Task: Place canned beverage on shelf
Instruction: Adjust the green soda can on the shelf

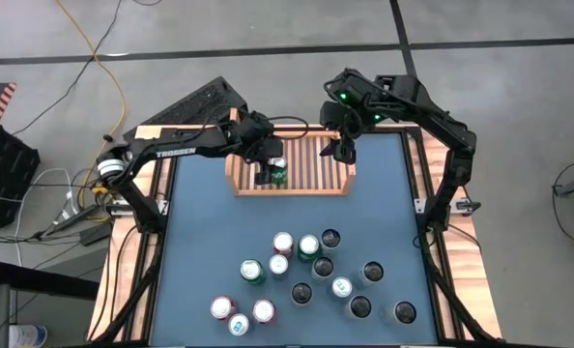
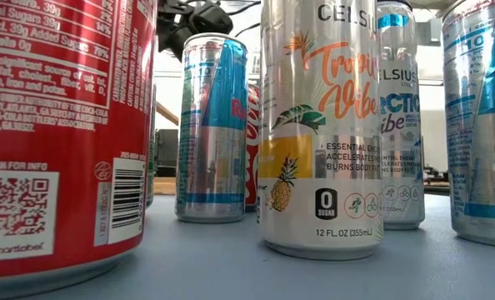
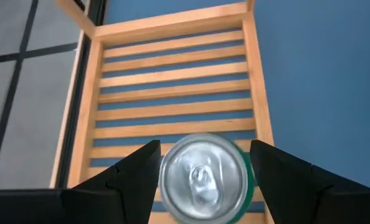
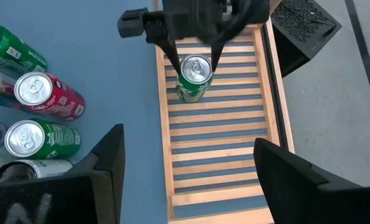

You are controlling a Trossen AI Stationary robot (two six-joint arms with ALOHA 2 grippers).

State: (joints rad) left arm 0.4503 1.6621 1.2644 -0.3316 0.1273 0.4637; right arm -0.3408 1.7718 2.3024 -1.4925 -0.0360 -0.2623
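The shelf (image 1: 292, 191), a light-wood slatted tray, lies at the far middle of the blue table. A green can (image 1: 278, 172) is upright over the shelf's left part, with my left gripper (image 1: 268, 170) shut on it. The left wrist view shows the can's silver top (image 3: 202, 177) between the two dark fingers. My right gripper (image 1: 343, 147) hangs open above the shelf's right end with nothing between its fingers (image 4: 110, 168). My left gripper pinches the green can's upper wall (image 4: 186, 79), just below the rim, between its two fingers (image 3: 138, 171). The fingers slant down from the table's left side. The can stays upright with its base at the slats (image 4: 188, 98); whether it rests on them I cannot tell.
Several cans (image 1: 306, 271) in red, green, silver and black stand on the table's near half. Some fill the low view, among them a red one (image 2: 56, 125) and a silver pineapple-print one (image 2: 322, 125). The shelf's middle and right slats (image 4: 222, 143) are bare. A black grille (image 4: 303, 28) lies beyond the shelf.
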